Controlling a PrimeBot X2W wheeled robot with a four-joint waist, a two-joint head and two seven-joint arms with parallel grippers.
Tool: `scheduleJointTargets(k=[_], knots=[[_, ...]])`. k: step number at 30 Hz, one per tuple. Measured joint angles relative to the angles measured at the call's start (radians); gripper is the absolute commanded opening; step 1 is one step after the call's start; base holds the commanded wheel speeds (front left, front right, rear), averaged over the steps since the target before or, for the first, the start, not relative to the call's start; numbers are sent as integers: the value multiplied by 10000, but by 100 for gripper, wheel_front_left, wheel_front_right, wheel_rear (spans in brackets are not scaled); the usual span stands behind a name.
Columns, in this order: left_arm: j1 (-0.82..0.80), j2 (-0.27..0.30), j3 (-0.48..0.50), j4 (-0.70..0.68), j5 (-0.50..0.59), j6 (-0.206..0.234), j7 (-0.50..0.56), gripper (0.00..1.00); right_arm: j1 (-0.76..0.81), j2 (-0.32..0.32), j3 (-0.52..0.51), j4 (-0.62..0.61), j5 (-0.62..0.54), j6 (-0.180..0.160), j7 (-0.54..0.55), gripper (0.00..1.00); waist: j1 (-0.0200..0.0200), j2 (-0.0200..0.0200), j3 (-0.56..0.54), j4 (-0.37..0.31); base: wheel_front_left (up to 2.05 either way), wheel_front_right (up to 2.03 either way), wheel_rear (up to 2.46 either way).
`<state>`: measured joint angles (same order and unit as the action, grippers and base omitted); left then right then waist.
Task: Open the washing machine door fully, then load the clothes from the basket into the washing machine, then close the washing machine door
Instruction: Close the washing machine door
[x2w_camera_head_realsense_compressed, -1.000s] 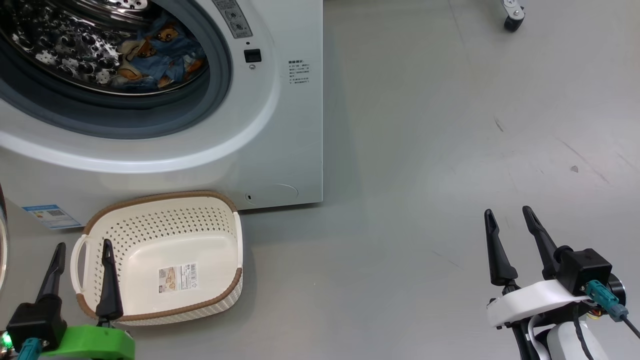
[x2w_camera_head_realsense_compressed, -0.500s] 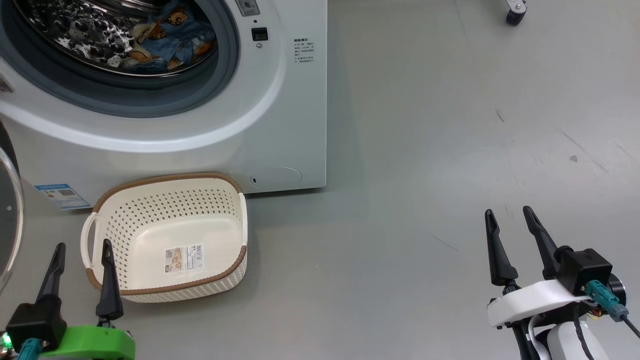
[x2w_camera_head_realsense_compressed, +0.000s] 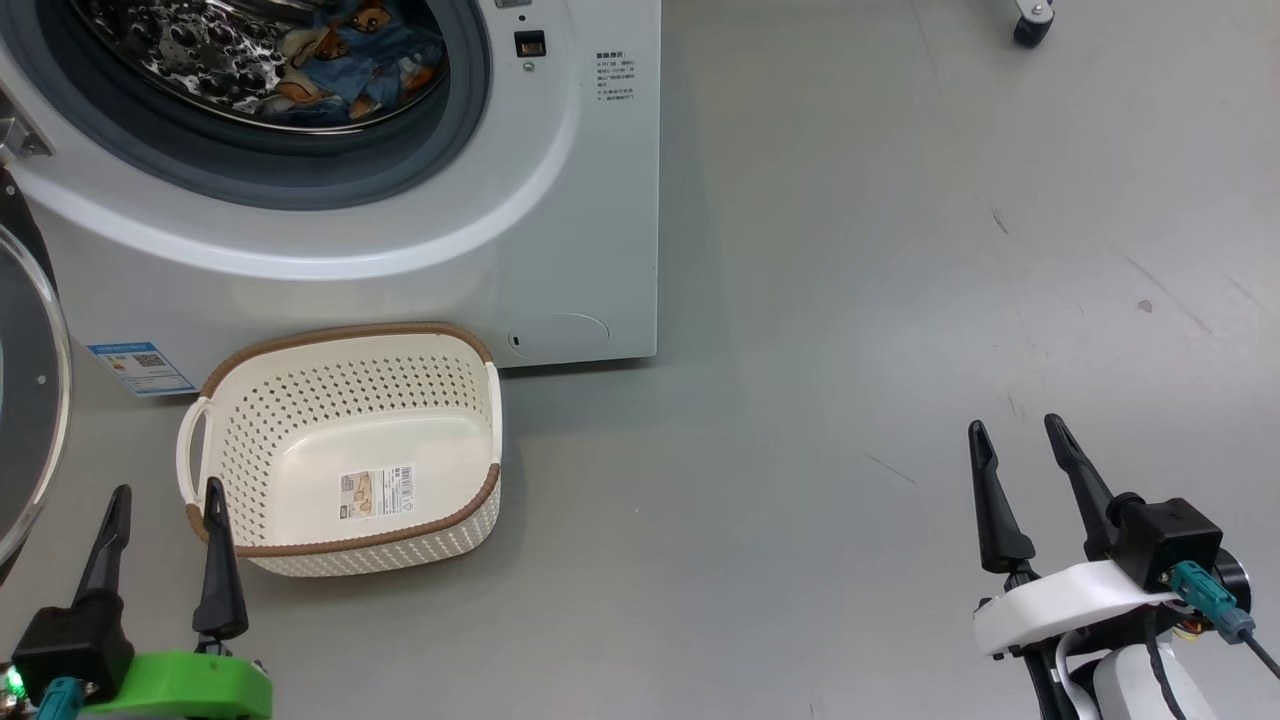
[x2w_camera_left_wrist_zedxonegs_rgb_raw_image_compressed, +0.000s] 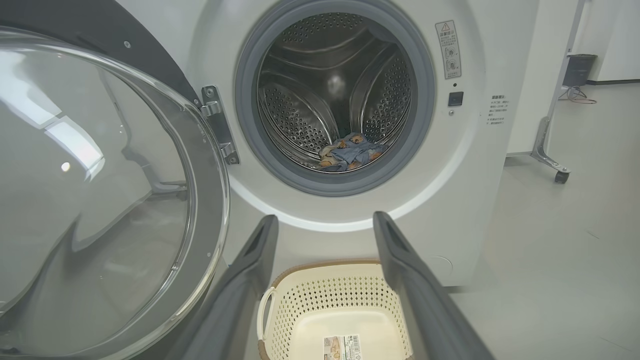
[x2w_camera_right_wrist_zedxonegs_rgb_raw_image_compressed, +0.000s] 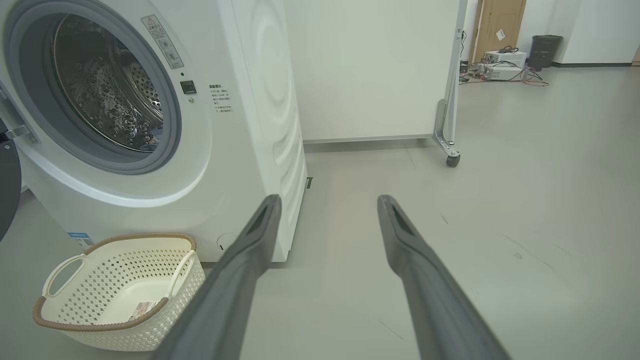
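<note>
The basket (x2w_camera_head_realsense_compressed: 340, 400) sits on the floor (x2w_camera_head_realsense_compressed: 850, 300) at lower left of the head view, just in front of the washing machine (x2w_camera_head_realsense_compressed: 560, 250), and it's empty: only a label on its bottom. The clothes (x2w_camera_left_wrist_zedxonegs_rgb_raw_image_compressed: 350, 152) lie low in the drum (x2w_camera_left_wrist_zedxonegs_rgb_raw_image_compressed: 320, 90), centre of the left wrist view, and look clear of the grey gasket (x2w_camera_left_wrist_zedxonegs_rgb_raw_image_compressed: 425, 125). Loading looks done, so closing up is the job now.

The washing machine door (x2w_camera_left_wrist_zedxonegs_rgb_raw_image_compressed: 100, 190) stands swung wide across the left half of that view, hanging off its hinge (x2w_camera_left_wrist_zedxonegs_rgb_raw_image_compressed: 217, 125). The left gripper (x2w_camera_head_realsense_compressed: 167, 487), bottom left of the head view, has its fingers spread and holds nothing. The right gripper (x2w_camera_head_realsense_compressed: 1013, 422), lower right, is also spread and empty, well apart from the machine.

The left one is the nearer candidate. Best bet is to meet the black rim on its free edge, far from the hinge, sweep it round steadily, then press firmly beside the latch slot (x2w_camera_left_wrist_zedxonegs_rgb_raw_image_compressed: 455, 98) until it catches, watching that no fabric gets trapped.
</note>
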<state>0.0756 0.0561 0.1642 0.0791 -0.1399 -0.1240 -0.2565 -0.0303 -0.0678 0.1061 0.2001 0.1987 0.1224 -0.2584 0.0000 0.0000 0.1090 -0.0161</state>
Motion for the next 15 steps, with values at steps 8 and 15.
scheduleJointTargets(k=[8,15], knots=[[3,-17,-4,-54,21,0,0,100,1,-6,-2,0,0,0,0,100,0,0,-13,30,-10,10,0],[5,-29,-75,-77,63,0,0,100,5,-15,-59,-12,0,0,0,100,0,0,-38,128,0,0,0]])
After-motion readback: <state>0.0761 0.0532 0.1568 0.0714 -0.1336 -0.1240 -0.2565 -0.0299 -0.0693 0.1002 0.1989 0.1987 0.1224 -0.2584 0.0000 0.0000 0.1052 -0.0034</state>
